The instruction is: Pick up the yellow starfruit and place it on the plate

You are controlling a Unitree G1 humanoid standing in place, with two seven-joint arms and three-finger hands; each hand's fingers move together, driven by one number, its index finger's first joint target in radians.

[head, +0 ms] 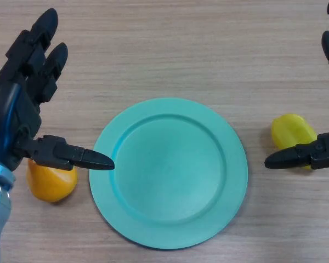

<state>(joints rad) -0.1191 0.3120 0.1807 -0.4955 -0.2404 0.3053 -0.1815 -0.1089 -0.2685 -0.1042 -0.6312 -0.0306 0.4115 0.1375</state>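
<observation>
Head view: my right hand [318, 156] is spread open, holding nothing, thumb partly over the yellow starfruit [291, 133] — on the table right of the green plate [167, 172]. My left hand [22, 98] is open too.

We're looking straight down at a pale wood-grain table [170, 49], and that's nearly all the setting we get. On it we have a teal plate [169, 235] and two pieces of yellow fruit, one [50, 183] at its left, one [291, 131] at its right, so it hints at a dining or kitchen sort of spot. No walls or fittings in view for us, so we can't pin the room down further.
</observation>
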